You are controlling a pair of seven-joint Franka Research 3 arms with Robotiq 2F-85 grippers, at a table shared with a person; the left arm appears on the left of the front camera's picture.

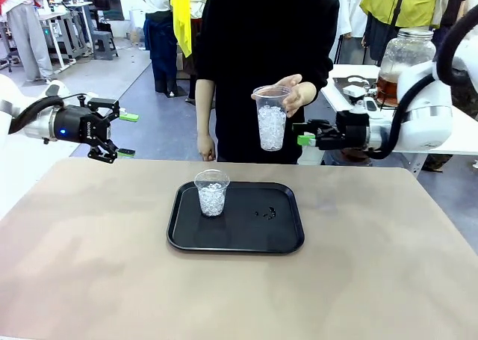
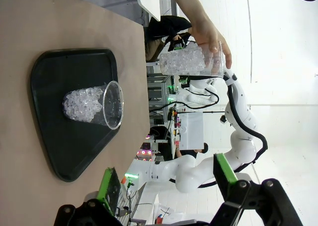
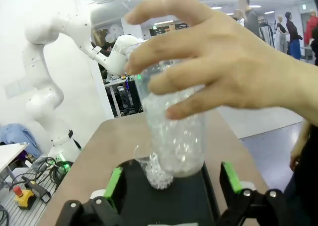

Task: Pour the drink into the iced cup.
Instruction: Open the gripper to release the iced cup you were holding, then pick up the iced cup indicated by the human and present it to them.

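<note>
Gaping right tool (image 3: 171, 182) near held cup (image 1: 271, 119)

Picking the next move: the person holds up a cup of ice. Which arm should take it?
Right, probably. The right gripper is open, beside the held cup at its height, the cup straight ahead in its wrist view. The left gripper, also open, is far from it.

left gripper (image 1: 128, 135), right gripper (image 1: 303, 135), both spread
</note>
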